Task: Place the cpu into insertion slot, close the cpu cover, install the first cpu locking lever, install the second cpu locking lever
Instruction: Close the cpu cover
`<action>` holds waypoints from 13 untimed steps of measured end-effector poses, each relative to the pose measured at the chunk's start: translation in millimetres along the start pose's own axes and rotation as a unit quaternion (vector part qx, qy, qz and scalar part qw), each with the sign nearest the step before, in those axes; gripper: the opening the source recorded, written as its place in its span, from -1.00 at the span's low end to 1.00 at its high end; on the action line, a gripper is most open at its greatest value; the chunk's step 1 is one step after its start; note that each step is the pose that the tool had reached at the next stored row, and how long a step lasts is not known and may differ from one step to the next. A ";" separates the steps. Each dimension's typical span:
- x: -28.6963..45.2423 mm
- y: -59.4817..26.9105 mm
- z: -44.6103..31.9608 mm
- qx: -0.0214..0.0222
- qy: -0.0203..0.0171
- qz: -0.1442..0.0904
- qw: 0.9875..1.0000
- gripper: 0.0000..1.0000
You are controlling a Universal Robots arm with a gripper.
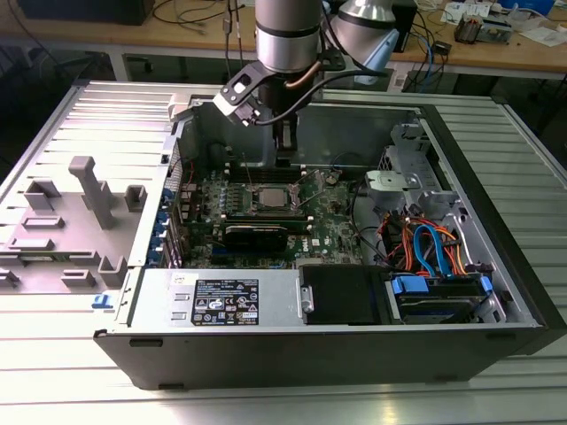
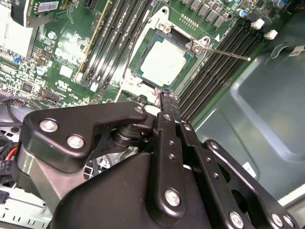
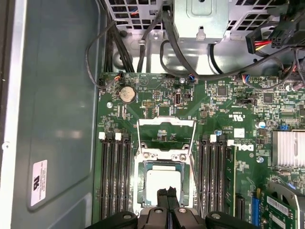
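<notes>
1. The cpu (image 3: 163, 179) lay flat in the insertion slot (image 3: 141, 176) on the motherboard (image 3: 157, 95), between two banks of memory slots (image 3: 114, 176).
2. In both wrist views the gripper (image 3: 167, 193) hung over the chip's near edge, not touching it.
3. Its fingers (image 2: 167, 102) were pressed together, holding nothing.
4. In the exterior view it hovered inside the open computer case (image 1: 496, 230), close above the socket.
</notes>
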State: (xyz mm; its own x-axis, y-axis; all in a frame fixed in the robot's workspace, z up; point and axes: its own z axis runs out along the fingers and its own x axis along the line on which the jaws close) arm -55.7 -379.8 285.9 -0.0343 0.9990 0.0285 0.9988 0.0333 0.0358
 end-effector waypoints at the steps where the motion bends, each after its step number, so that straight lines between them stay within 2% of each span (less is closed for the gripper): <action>1: 0.0 0.2 -0.8 0.000 0.000 0.000 1.000 -0.79; 4: -0.2 6.4 -0.7 0.000 0.000 0.000 1.000 -0.79; 10: -0.8 25.2 0.0 0.001 0.000 0.000 1.000 -0.79; 13: -1.0 30.1 0.1 0.001 0.000 0.000 1.000 -0.79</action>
State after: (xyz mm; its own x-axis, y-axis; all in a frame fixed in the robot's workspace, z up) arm -25.5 -379.8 286.9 -0.0344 0.9990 0.0285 0.9989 0.0334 0.0342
